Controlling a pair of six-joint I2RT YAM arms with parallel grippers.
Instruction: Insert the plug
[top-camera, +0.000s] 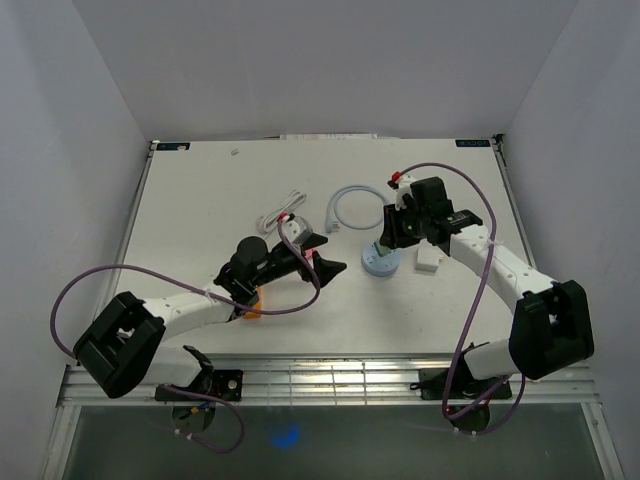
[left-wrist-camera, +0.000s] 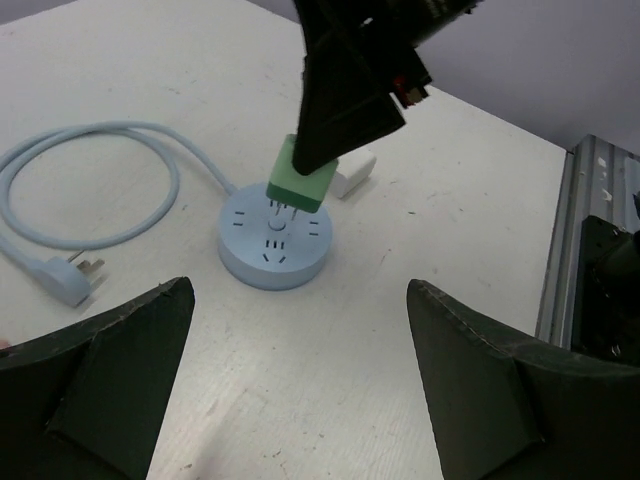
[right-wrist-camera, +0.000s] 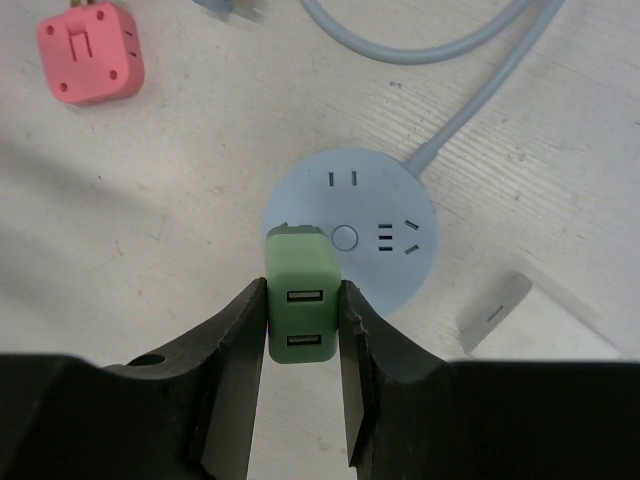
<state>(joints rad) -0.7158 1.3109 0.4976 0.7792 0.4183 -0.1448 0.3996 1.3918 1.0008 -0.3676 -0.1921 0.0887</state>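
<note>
- The white table carries everything. The round blue socket hub sits right of centre, between your two arms.
- Your right gripper hangs directly over the hub, clamped on the green plug with one finger against each side face.
- Your left gripper sits raised and just left of the hub with its jaws spread wide and nothing between them. It plays no part in the grip.
- The hub's pale blue cord loops away to the far left and is clear of the work.
- A white block lies just right of the hub, near enough to mind.
- A pink adapter lies well apart.
- The plug leans in the left wrist view, and its metal prongs show just above the hub's face, so it is not seated.
- By my reading you are at the alignment step.
- Next, square the plug upright over a matching pair of slots, then press straight down. A tilted push could skid the hub or jam the prongs.
</note>
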